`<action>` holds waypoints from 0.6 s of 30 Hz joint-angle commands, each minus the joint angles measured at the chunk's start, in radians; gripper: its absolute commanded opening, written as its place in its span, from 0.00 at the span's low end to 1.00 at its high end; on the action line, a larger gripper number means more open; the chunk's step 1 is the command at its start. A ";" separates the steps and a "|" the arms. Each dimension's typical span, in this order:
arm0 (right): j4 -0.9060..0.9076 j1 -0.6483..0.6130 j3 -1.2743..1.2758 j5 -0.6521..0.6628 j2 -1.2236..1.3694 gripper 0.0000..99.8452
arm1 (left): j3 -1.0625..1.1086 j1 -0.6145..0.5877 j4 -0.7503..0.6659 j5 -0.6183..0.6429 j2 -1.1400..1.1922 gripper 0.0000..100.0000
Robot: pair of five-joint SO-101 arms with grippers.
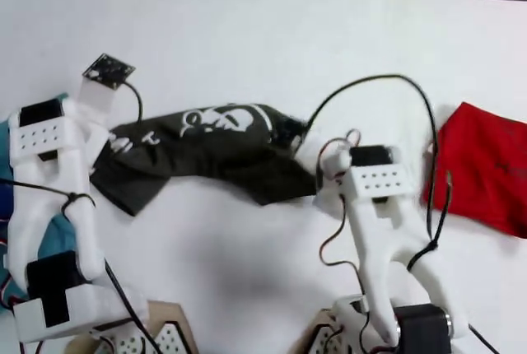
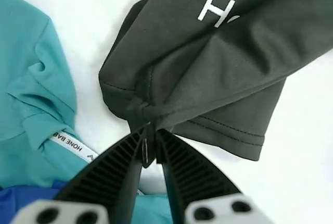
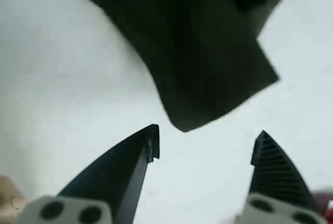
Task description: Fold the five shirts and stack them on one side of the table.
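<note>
A black shirt (image 1: 206, 152) with a white print lies crumpled and stretched across the middle of the white table (image 1: 247, 33). My left gripper (image 2: 148, 150) is shut on a bunched hem corner of the black shirt (image 2: 218, 62) at its left end. Right beside that end lies a teal shirt (image 2: 36, 94), with a blue cloth (image 2: 10, 203) under its edge. My right gripper (image 3: 205, 146) is open and hangs just short of a loose corner of the black shirt (image 3: 197, 52), at its right end. A folded red shirt (image 1: 486, 169) lies at the right edge.
The teal shirt (image 1: 58, 235) lies under the left arm at the table's left edge. Black cables (image 1: 428, 123) loop from the right arm between the black and red shirts. The arm bases (image 1: 165, 333) stand at the near edge. Bare white table spans the back.
</note>
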 commanded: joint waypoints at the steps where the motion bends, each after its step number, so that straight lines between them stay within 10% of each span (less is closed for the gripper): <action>1: 0.010 -0.071 0.031 0.055 -0.008 0.29 | -0.001 0.000 -0.009 -0.002 -0.037 0.02; 13: -0.174 0.013 -0.002 0.631 -0.004 0.29 | 0.001 -0.002 -0.038 -0.002 -0.037 0.02; 18: -0.257 0.028 0.021 0.661 0.001 0.22 | 0.001 -0.002 -0.038 -0.002 -0.037 0.02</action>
